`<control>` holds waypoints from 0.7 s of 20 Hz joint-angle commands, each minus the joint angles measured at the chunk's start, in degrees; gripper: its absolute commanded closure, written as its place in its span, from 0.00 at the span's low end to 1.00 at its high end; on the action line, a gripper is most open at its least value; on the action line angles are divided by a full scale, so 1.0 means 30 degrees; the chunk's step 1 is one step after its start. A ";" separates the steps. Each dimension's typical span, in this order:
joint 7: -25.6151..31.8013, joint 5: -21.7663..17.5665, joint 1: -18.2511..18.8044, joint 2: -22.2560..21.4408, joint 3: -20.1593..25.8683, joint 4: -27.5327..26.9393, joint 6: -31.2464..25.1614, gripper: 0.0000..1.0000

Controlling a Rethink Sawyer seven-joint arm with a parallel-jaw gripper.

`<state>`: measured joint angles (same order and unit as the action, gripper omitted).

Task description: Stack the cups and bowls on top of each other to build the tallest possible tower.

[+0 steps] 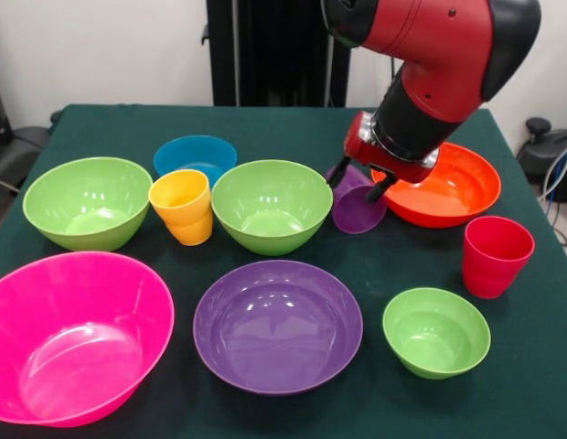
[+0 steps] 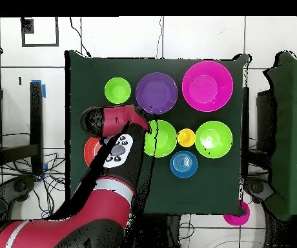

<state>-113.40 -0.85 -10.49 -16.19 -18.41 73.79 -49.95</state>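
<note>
My gripper is shut on the purple cup, one finger on each side. The cup is tilted, just left of the orange-red bowl, with its lower edge close to the cloth. The yellow-orange cup stands between two lime green bowls. The red cup stands upright at the right. A small lime green bowl, a wide purple bowl, a large pink bowl and a blue bowl sit apart. Nothing is stacked. In the overhead view my arm hides the gripper, the purple cup and the red cup.
The green cloth table holds all the bowls. In the overhead view the bowls lie in two rows, pink, purple and small green in the far one. A pink object lies off the table's corner.
</note>
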 commanded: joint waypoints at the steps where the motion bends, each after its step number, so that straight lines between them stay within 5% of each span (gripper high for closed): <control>1: -0.2728 0.0173 0.0042 0.1484 0.1260 -0.1284 -0.1099 0.00; 7: -0.2674 0.0284 0.0285 0.2252 0.1156 -0.2618 -0.1953 0.00; 8: -0.2665 0.0319 0.0323 0.2332 0.1159 -0.2767 -0.2134 1.00; 14: -0.2838 0.0490 0.0404 0.2419 0.1193 -0.2971 -0.2235 1.00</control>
<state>-113.40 -0.82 -10.21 -12.04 -18.85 68.21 -52.98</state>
